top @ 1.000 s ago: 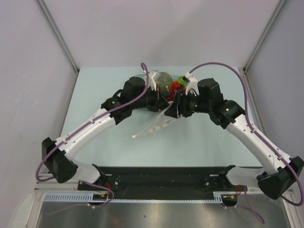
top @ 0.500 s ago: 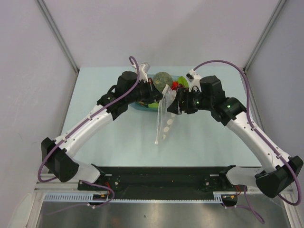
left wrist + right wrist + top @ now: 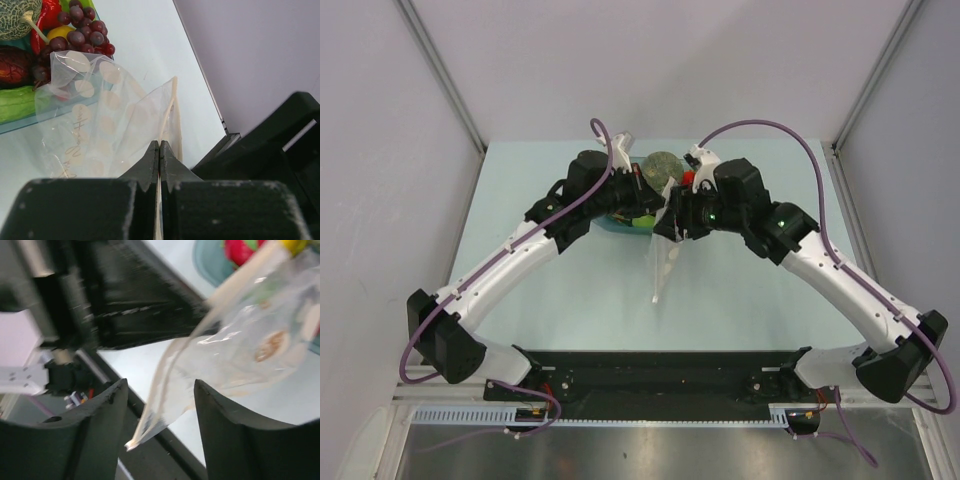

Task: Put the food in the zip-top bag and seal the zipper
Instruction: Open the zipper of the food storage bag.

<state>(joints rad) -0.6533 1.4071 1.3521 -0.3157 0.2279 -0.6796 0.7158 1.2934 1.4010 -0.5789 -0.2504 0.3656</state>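
Zip-top bag (image 3: 105,120) is clamped at its zipper (image 3: 170,107) edge by the left gripper (image 3: 159,150), jaws fully shut on the film, so the mouth is held up and the pouch hangs clear above the table (image 3: 520,290). Right gripper (image 3: 160,387) is held with jaws apart, nothing gripped, the other bag lip lying in the gap; judged as lining up to pinch and spread the mouth. Food not yet bagged: grapes (image 3: 82,37) and grey-green ball (image 3: 12,20) sit in the blue bowl (image 3: 20,125) just behind the bag. Pale green tabletop, plain grey walls (image 3: 650,70) around.
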